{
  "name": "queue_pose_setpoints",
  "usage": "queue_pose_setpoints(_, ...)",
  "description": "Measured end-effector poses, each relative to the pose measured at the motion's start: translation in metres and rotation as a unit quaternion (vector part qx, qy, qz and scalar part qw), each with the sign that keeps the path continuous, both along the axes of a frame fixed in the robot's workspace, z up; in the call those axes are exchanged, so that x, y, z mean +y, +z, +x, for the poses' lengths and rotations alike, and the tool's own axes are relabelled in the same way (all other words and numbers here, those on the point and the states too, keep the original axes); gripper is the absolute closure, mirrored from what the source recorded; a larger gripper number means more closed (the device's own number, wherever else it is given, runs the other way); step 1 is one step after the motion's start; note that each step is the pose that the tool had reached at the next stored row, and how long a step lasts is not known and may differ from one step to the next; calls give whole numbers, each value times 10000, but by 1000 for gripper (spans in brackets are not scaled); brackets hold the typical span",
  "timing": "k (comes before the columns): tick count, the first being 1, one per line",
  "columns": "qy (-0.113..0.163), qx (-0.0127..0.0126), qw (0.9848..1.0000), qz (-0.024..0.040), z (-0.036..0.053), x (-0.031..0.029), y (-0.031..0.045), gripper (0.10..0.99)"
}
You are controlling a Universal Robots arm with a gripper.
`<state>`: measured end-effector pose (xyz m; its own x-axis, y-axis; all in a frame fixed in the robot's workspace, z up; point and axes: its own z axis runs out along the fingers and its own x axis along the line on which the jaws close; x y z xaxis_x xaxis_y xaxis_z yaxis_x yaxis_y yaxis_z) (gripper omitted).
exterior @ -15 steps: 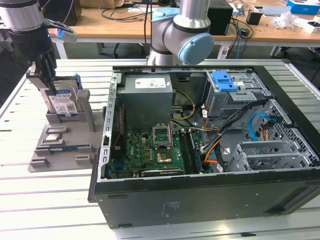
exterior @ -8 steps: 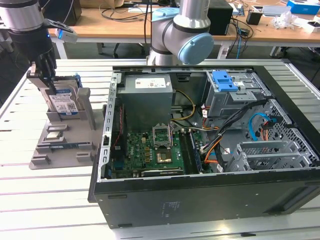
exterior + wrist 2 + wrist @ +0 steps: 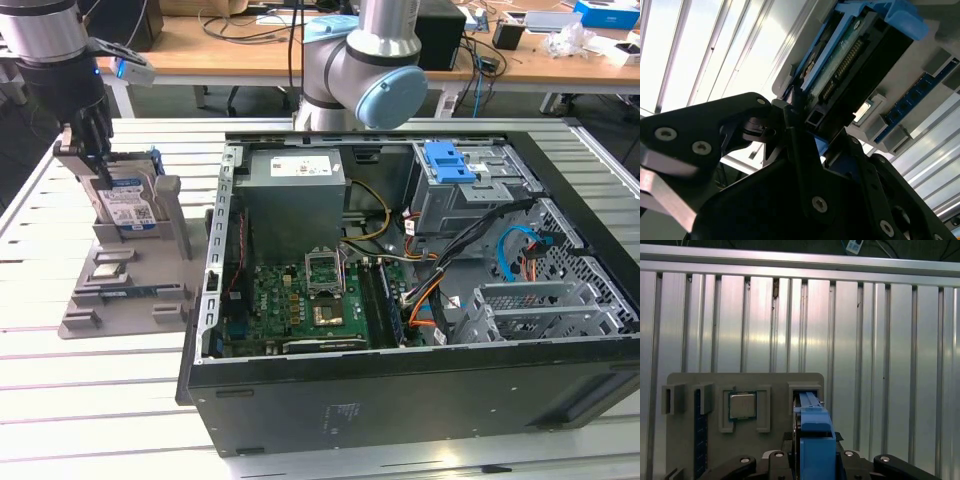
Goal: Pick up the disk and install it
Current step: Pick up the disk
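While the disk is stood upright in the grey holder on the worktop, beside the open computer case, its edge is clamped by the hand.

Silver disk with white-and-blue label and blue frame, black gripper, plain grey holder, silver ribbed table, black computer case, green motherboard, blue latch, silver square chip in the first wrist view

No print can be made out. The disk carries a white-and-blue label; the power supply a white one.
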<state>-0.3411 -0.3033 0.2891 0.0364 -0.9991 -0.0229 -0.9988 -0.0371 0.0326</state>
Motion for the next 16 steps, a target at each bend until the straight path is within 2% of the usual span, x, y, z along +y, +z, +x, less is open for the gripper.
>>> queue_pose_setpoints(3, 0, -1, 10000, 0, 1, 1, 9, 722)
queue_pose_setpoints(10, 0, 0, 10000, 0, 0, 2, 158, 722)
queue_pose_setpoints(16, 0, 0, 10000, 0, 0, 2, 235, 722)
